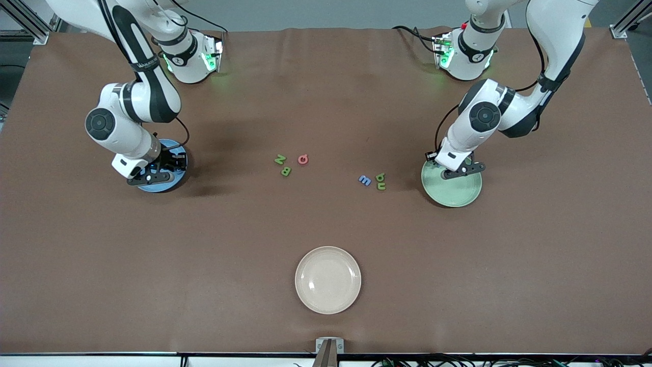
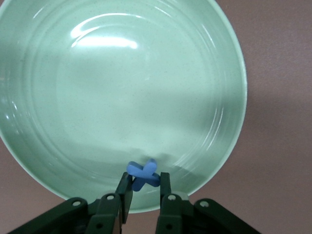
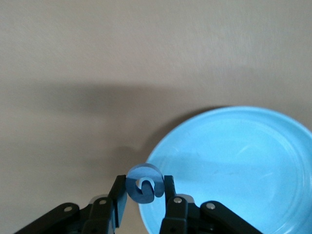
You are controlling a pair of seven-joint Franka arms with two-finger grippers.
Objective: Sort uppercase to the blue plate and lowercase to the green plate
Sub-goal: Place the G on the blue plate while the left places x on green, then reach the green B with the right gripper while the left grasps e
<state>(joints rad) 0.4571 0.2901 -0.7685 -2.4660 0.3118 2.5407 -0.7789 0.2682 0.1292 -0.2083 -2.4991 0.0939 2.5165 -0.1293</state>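
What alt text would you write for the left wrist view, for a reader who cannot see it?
The left pincer is shut on a small blue cross-shaped letter, holding it over the rim of the pale green plate, which fills most of the picture. Brown table covering shows around the plate.

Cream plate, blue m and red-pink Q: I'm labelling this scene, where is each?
cream plate (image 1: 305, 298): front view, on its rim nearest the camera.
blue m (image 1: 364, 180): front view, on the letter's middle.
red-pink Q (image 1: 300, 159): front view, on the ring's band.
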